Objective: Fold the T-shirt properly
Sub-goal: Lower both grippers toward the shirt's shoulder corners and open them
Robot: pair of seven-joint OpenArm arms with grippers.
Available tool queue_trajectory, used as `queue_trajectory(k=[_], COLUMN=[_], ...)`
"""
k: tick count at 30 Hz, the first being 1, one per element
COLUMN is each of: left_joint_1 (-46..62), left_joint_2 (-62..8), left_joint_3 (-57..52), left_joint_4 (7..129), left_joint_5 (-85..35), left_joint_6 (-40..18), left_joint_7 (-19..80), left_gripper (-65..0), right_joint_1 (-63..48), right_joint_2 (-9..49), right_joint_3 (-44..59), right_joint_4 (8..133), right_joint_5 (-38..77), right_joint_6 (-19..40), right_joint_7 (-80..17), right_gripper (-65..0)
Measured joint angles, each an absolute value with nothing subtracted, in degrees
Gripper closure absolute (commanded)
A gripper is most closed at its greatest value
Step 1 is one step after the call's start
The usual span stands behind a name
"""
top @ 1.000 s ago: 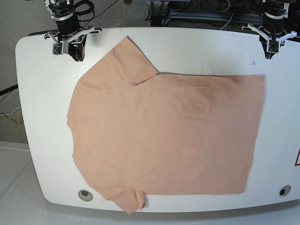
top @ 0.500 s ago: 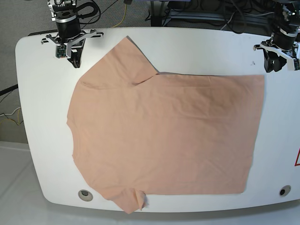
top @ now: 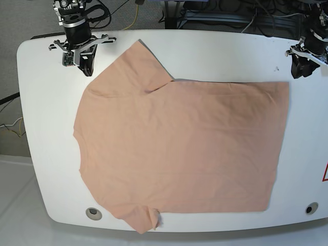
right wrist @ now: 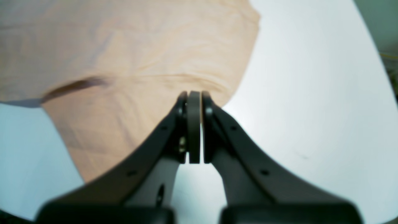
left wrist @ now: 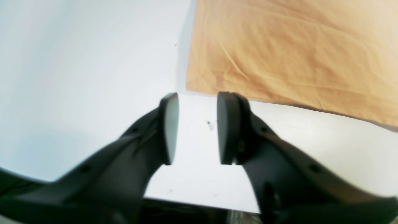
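Three views: base from above, plus one wrist camera on each arm.
T-shirt (top: pixel 179 148): peach, spread flat over the middle of the white tabletop (top: pixel 46 102); neck end toward the base view's left, hem toward its right; one sleeve points to the far edge, the other hangs a little over the near edge.
Left claw (left wrist: pixel 196 127): pads parted with a clear gap, bare tabletop between them, nothing held; it hovers just off the shirt's far hem corner, apart from the cloth.
Right claw (right wrist: pixel 194 124): pads pressed together, nothing between them; it sits near the far sleeve and shoulder, over the cloth's edge as seen from its own camera.
Base view only: whole outline of the shirt, both arms at the far corners, two round holes (top: pixel 93 212) in the tabletop's near edge, cables behind the tabletop.
Left wrist view: creases near the hem corner, small dark specks (left wrist: pixel 209 123) on the tabletop between the pads.
Right wrist view only: dark fold shadow (right wrist: pixel 74 85) where the sleeve meets the body.
Writing: none readable; a red-edged triangle sticker (top: pixel 325 173) is cut off at the base view's right border, its content cannot be told.
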State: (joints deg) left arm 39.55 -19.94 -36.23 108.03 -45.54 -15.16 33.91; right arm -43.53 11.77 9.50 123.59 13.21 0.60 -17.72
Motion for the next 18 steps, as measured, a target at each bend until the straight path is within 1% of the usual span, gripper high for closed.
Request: queue_trajectory(k=[5, 7, 10, 13, 15, 18], left_joint_1=[37.98, 35.73, 32.93, 30.89, 30.55, 29.56], left_joint_2=[-20.34, -20.34, -20.34, -20.56, -20.49, -19.75], left_joint_3=[-36.23, -36.45, -36.01, -35.83, -36.03, -36.53], left_joint_4=[105.21, 103.94, 103.28, 103.26, 103.07, 102.67], left_joint_5=[-46.13, -46.83, -47.0, -47.88, -47.27, -45.63], left_joint_6=[-16.93, -18.76, -19.09, -19.59, -19.29, -18.44], left_joint_7=[36.23, 38.92, 39.09, 39.03, 39.42, 42.35], left_gripper=[-26.0, -25.6, -24.7, -23.5, -21.7, -20.6], right_joint_1=[-42.89, -42.28, -41.63, -41.67, -41.63, -41.3], right_joint_2=[10.9, 9.76, 8.43, 8.27, 8.25, 8.29], right_joint_3=[9.54, 9.67, 9.63, 9.63, 9.63, 9.65], right_joint_4=[121.25, 119.83, 118.52, 118.37, 118.37, 118.54], right_joint_5=[13.37, 14.04, 14.24, 14.96, 15.14, 17.1], right_joint_6=[-0.01, 0.01, -0.1, -0.01, -0.01, -0.03], right_joint_7=[-18.33, -18.26, -18.83, -18.85, -18.74, -18.7], right_gripper=[-8.4, -8.0, -7.6, -8.2, -10.6, -12.0])
